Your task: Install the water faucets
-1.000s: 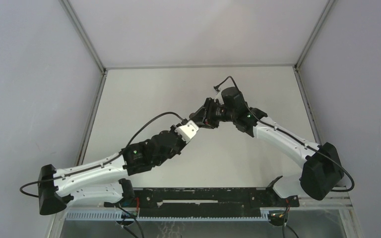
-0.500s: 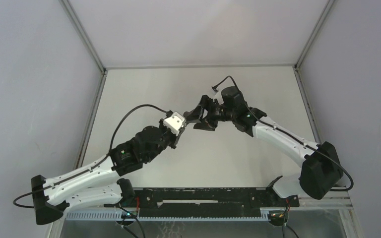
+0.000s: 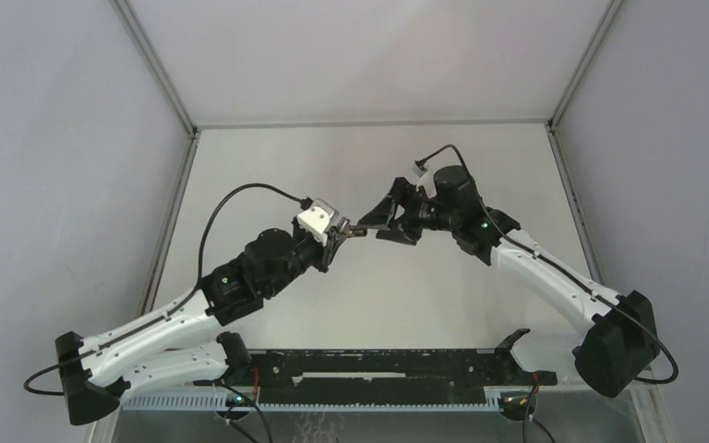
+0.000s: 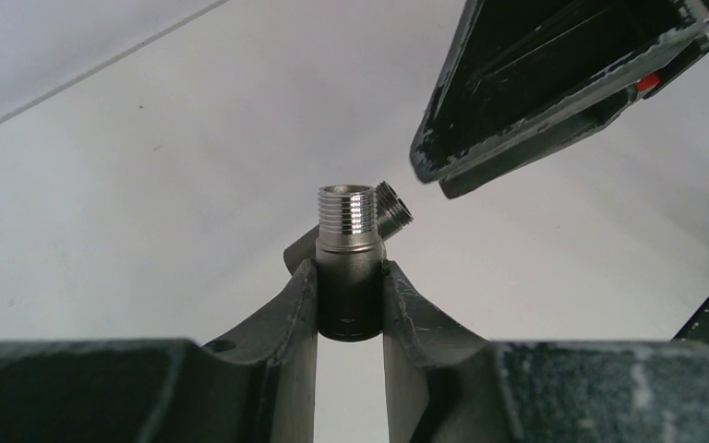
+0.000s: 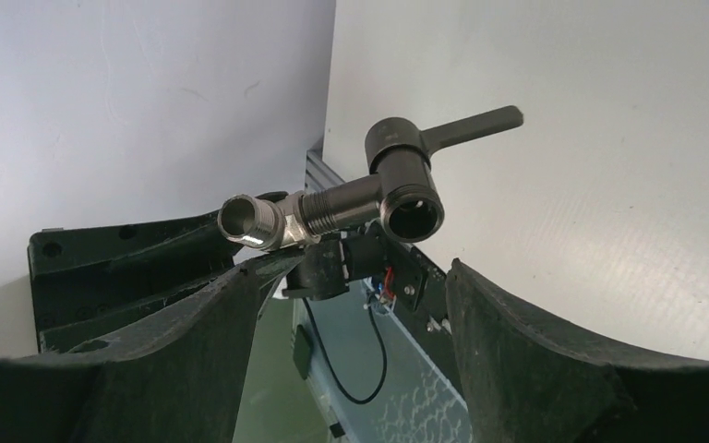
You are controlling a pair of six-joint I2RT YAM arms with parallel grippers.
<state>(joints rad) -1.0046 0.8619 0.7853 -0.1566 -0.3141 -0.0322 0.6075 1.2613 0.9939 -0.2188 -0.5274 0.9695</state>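
The water faucet is a dark tap body with a silvery threaded fitting on top, and my left gripper is shut on it. From the right wrist view the faucet shows as a dark T-shaped piece with a thin lever and a silvery threaded end, hanging above the table. My right gripper stands open, a short way back from the faucet and not touching it. In the top view the faucet sits between the left gripper and the right gripper, mid-table.
The white table is closed in by grey walls and metal frame posts. A black rail with cables runs along the near edge, between the arm bases.
My right gripper has opened, let go of the faucet and drawn back to the right. The left arm has risen a little, still holding the faucet.
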